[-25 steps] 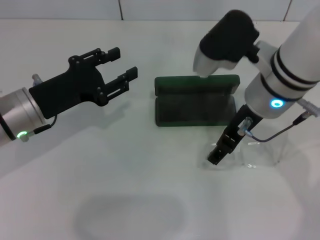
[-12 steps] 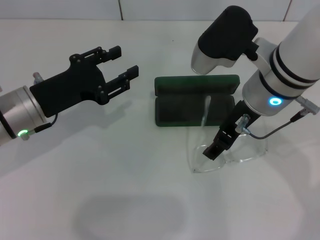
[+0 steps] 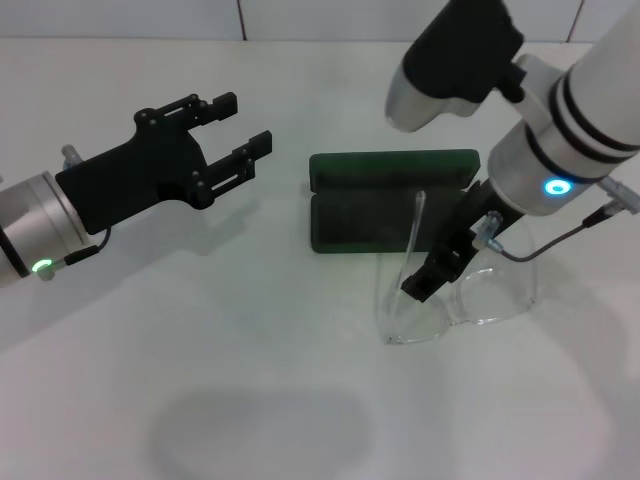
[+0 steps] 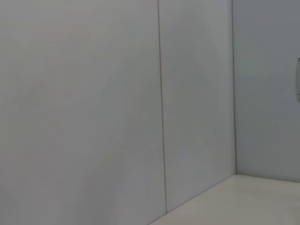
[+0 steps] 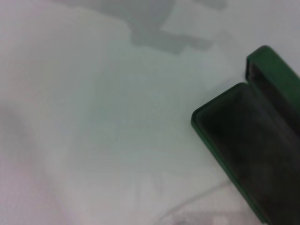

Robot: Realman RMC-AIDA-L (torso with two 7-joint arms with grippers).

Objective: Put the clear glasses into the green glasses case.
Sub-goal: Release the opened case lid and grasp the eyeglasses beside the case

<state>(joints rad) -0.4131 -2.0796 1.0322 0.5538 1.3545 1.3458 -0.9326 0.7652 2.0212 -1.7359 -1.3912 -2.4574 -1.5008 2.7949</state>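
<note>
The green glasses case (image 3: 362, 212) lies open at the middle of the table, its lid standing up at the back. In the right wrist view the case (image 5: 251, 140) shows its dark lining. The clear glasses (image 3: 478, 298) rest on the table just in front of the case's right end, one temple arm pointing up across its front. My right gripper (image 3: 422, 284) is open over the glasses near their left lens. My left gripper (image 3: 244, 126) hovers open to the left of the case with nothing between its fingers.
The white table (image 3: 250, 380) runs to a pale tiled wall (image 4: 117, 93) at the back. My right arm's wide body (image 3: 560, 140) hangs over the case's right end.
My right gripper has risen and shifted slightly left, and the clear glasses are still on the table; a temple arm now stands in front of the case. The left arm has barely moved.
</note>
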